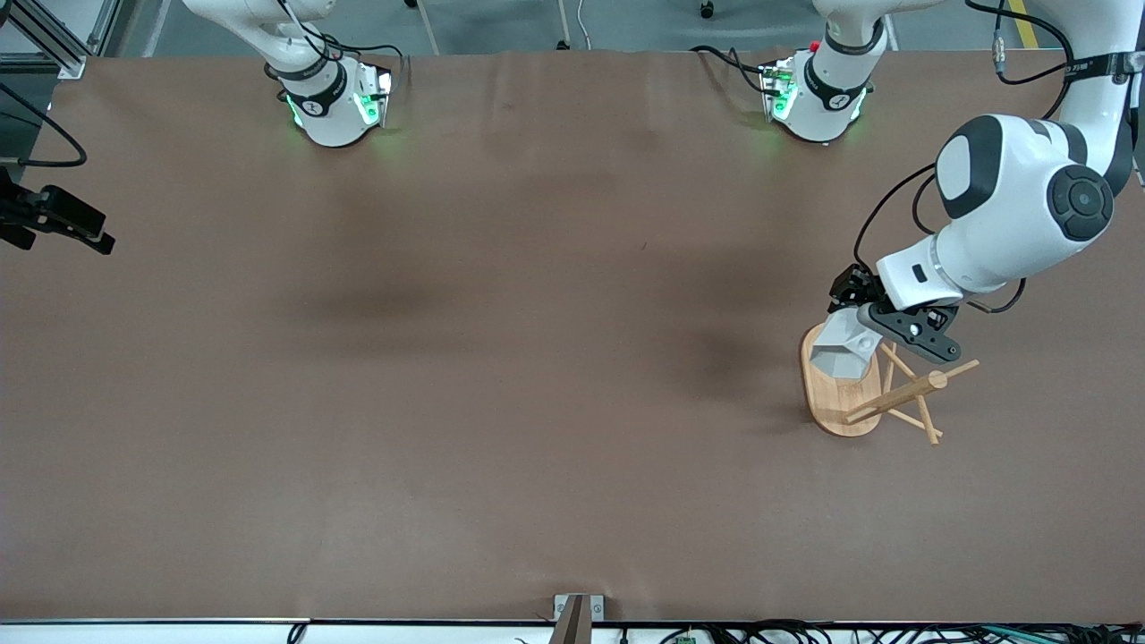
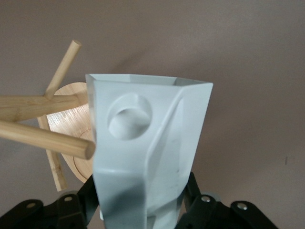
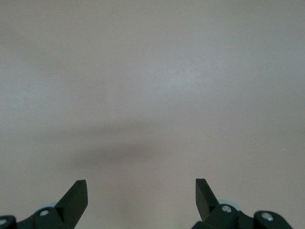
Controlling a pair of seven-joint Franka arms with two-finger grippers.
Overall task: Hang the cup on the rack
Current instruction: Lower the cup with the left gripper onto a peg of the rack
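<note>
The cup (image 1: 845, 351) was in my left pincer (image 1: 860, 329), clamped shut around its body and held over the rack's (image 1: 886, 394) oval base, handle hole just beside a peg (image 2: 45, 140). It looked light, stiff and slick—probably breakable—so I judged the body grip best, leaving the hole free. My left arm reached down, wrist bent. My right pincer (image 3: 141, 198) waited wide open and empty over bare tabletop (image 1: 501, 376).

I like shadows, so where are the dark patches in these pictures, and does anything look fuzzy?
Front view: soft dark patches lie on the table, one beside the rack. Left wrist view: the nearest peg tip looks fuzzy next to the cup. Right wrist view: a faint shadow band crosses the table above the right gripper.
</note>
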